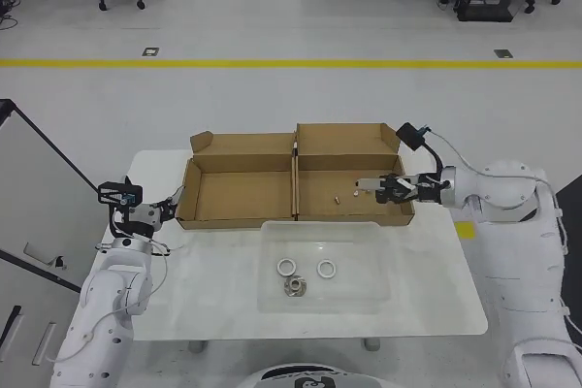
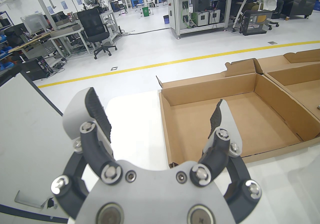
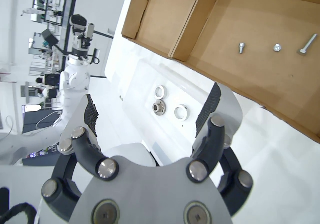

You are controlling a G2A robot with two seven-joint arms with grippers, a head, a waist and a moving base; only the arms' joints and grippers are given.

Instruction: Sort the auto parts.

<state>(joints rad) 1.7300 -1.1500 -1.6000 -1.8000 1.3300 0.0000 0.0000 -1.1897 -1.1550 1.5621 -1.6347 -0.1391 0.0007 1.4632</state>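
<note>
Two open cardboard boxes stand side by side, the left box (image 1: 238,189) and the right box (image 1: 344,170). On the right box's floor lie a short bolt (image 3: 241,47), a small nut (image 3: 276,47) and a long bolt (image 3: 306,45). In front of the boxes a clear tray (image 1: 359,286) holds two white rings (image 1: 286,266) (image 1: 326,268) and a metal flanged bushing (image 1: 293,285). My right gripper (image 1: 382,188) (image 3: 151,92) hangs open over the right box's right part, holding nothing. My left gripper (image 1: 172,208) (image 2: 155,96) stands open beside the left box's outer wall.
The white table (image 1: 436,291) carries the boxes and the tray. A grey panel (image 1: 19,184) stands off the table's left side. Box flaps (image 1: 202,143) stick up at the far corners.
</note>
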